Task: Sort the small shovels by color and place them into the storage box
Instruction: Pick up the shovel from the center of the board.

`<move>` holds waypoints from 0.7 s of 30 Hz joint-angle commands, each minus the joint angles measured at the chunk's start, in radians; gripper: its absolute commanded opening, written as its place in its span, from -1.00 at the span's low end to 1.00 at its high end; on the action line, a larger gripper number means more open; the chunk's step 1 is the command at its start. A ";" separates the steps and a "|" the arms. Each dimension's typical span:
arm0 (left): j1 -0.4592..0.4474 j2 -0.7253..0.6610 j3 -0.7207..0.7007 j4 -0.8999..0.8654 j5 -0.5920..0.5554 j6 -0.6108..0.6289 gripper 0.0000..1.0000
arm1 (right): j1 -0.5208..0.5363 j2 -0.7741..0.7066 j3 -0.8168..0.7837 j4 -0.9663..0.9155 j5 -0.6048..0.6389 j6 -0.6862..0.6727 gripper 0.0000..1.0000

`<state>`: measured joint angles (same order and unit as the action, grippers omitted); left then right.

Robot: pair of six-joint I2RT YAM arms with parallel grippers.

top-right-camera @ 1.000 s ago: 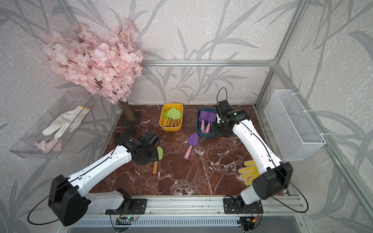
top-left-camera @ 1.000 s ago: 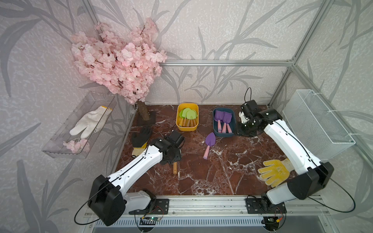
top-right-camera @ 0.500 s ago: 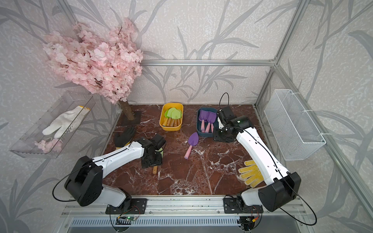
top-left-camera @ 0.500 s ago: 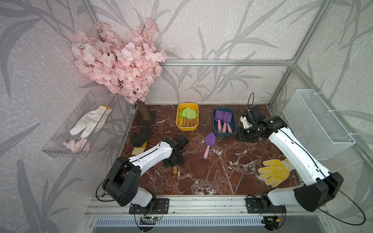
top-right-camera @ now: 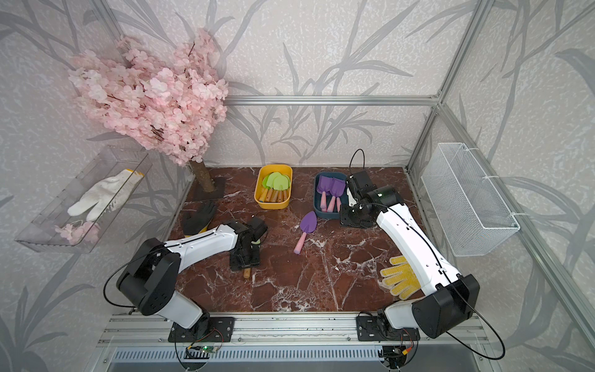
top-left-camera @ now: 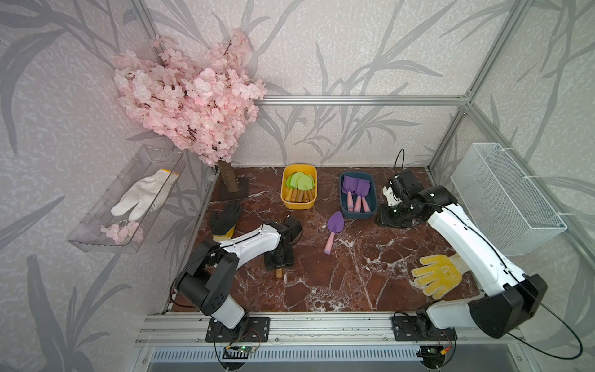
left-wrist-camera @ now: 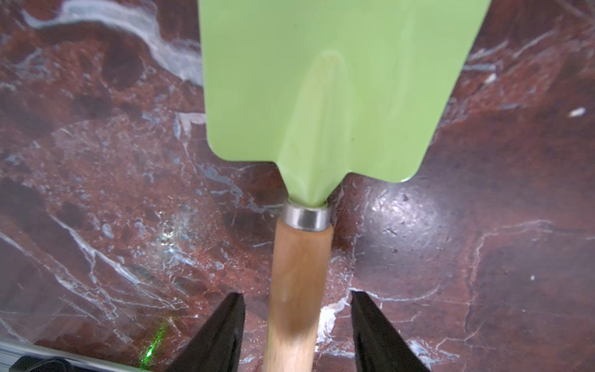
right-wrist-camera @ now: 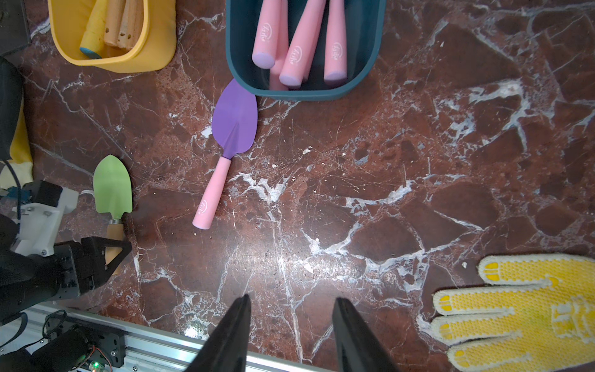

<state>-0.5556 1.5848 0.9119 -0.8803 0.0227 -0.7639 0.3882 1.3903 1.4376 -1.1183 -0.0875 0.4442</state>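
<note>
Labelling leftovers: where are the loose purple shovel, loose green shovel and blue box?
loose purple shovel [top-left-camera: 335,222]: a top view, blade.
loose green shovel [left-wrist-camera: 338,80]: left wrist view, blade.
blue box [top-left-camera: 359,215]: a top view, front wall.

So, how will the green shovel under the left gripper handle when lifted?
The green shovel is probably stiff: glossy, metal-looking blade. Its smooth round handle could roll or slip in the left gripper. Gripped mid-handle, it may tip blade-down.
</note>
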 commanded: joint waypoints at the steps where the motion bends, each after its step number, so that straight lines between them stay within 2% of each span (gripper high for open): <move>1: 0.013 0.017 -0.002 -0.006 0.015 0.036 0.12 | 0.000 -0.021 -0.008 0.011 0.010 0.003 -0.07; 14: 0.025 0.057 0.019 -0.032 0.040 0.090 -0.35 | 0.000 -0.016 -0.008 0.018 0.015 0.008 -0.07; 21: 0.026 0.039 0.032 -0.066 0.003 0.092 -0.56 | 0.001 -0.009 -0.003 0.024 0.011 0.011 -0.07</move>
<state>-0.5327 1.6367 0.9157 -0.8970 0.0521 -0.6811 0.3882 1.3903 1.4376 -1.1027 -0.0872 0.4454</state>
